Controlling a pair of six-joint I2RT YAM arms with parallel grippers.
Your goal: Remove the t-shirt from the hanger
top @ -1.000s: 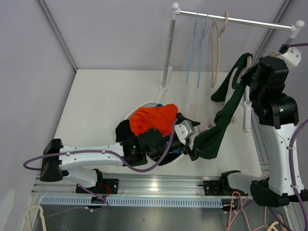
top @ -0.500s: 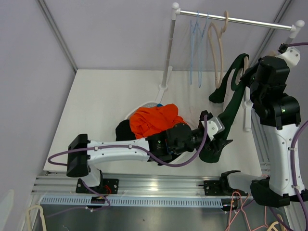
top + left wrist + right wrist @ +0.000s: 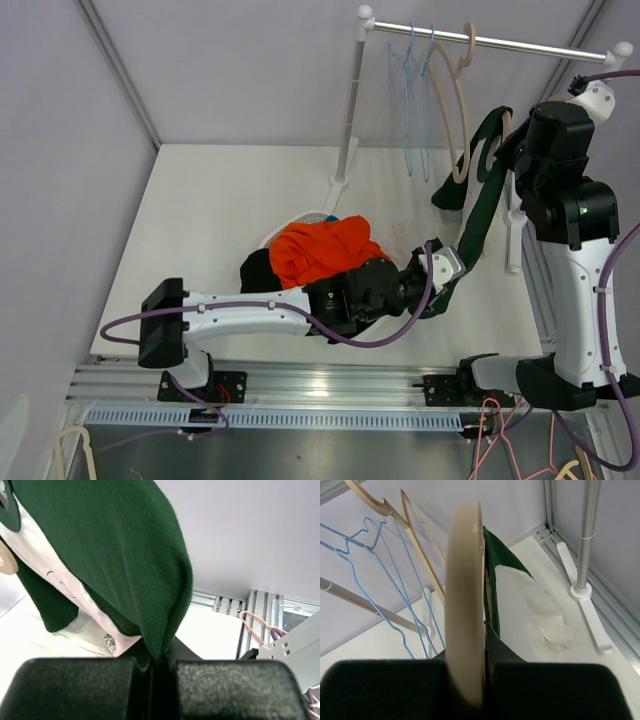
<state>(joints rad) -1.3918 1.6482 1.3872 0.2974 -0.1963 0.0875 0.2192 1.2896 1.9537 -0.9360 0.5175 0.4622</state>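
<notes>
Dark green t-shirt [image 3: 480, 200] stretched in a diagonal band: hem pinched in the left gripper [image 3: 159, 665], well above the white tabletop [image 3: 220, 220], shoulders far-right on the beige wooden hanger [image 3: 464, 595] clamped in the right gripper [image 3: 466, 672]. Peeling it off likely meant pulling near-left.

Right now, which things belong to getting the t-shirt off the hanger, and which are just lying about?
In the job: green t-shirt; wooden hanger carrying it; left claw, shut on the shirt's edge; right claw, shut on the hanger.
Lying about: orange clothes pile; blue hangers and bare beige hanger on the rail.
</notes>
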